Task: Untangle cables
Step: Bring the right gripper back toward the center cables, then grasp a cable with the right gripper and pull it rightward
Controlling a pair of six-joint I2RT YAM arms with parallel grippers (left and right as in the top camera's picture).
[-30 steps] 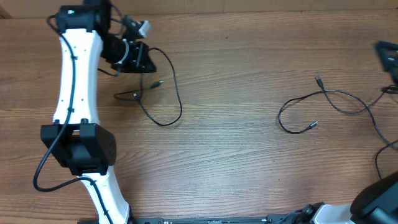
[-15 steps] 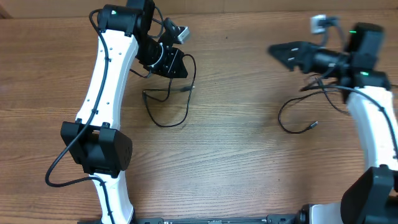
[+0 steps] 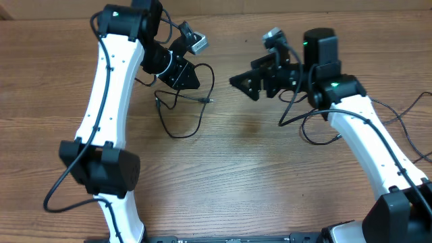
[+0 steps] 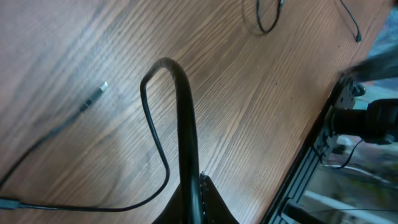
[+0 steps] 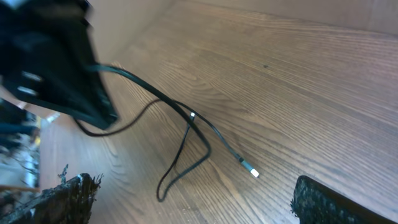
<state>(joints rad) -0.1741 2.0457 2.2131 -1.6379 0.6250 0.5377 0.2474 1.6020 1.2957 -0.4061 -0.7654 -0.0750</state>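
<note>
The brown wood-grain desk point(image 3: 229, 182) spreads beneath both sets of jaws. The white left arm point(image 3: 101, 115) and the white right arm point(image 3: 374, 145) lean inward, and their black heads face each other, well apart. The left jaws are closed on a thin black looped cable point(image 3: 180, 136). In the left wrist view it rises out of them, bends over and hangs in the air below them. The right jaws stand wide with nothing between them. A second thin black cable strand point(image 3: 303, 130) lies on the desk behind the right jaws, beside that arm. A small light-tipped plug point(image 5: 251, 171) of the looped cable hangs in the air ahead of the right jaws, apart from them.
</note>
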